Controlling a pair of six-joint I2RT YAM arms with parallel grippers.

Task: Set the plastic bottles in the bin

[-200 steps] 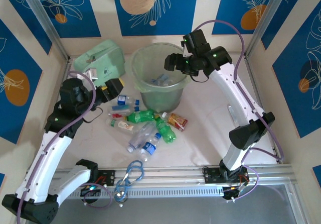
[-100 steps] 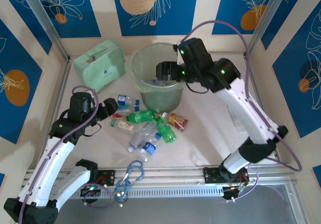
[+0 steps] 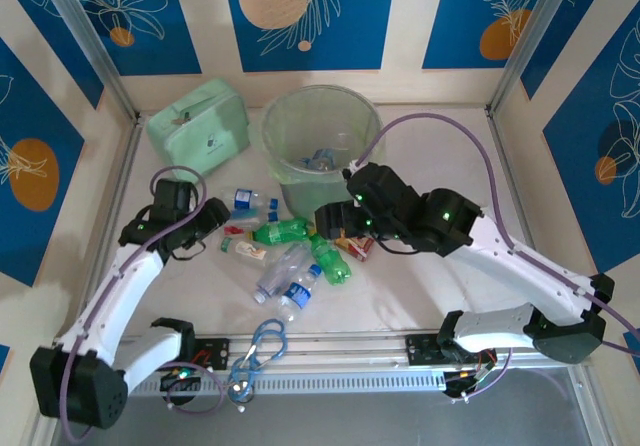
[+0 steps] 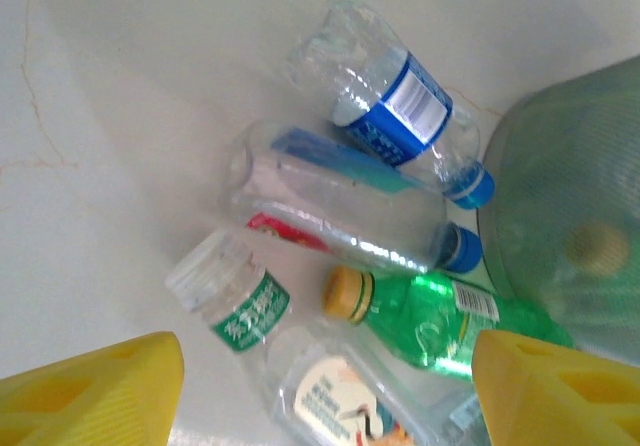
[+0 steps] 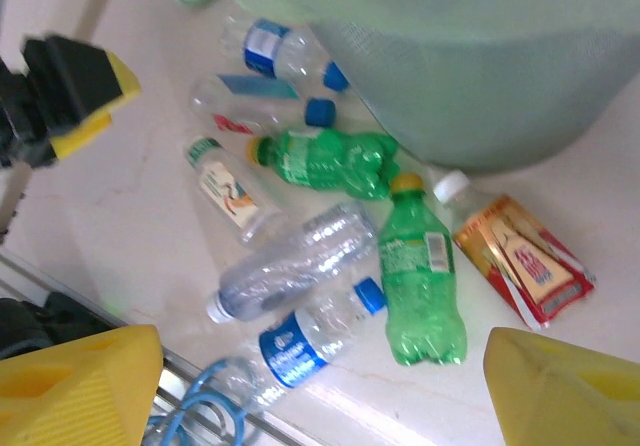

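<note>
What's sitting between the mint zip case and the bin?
Nothing; the top view shows bare table between the zip case and the bin.

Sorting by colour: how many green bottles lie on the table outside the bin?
2. The first green bottle lies close to the bin; the second green bottle lies beside the red-labelled bottle. Others may hide behind the bin.

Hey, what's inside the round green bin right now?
At the bottom of the bin lie a few clear bottles with blue labels. How many, and anything under them, cannot be seen because they overlap.
</note>
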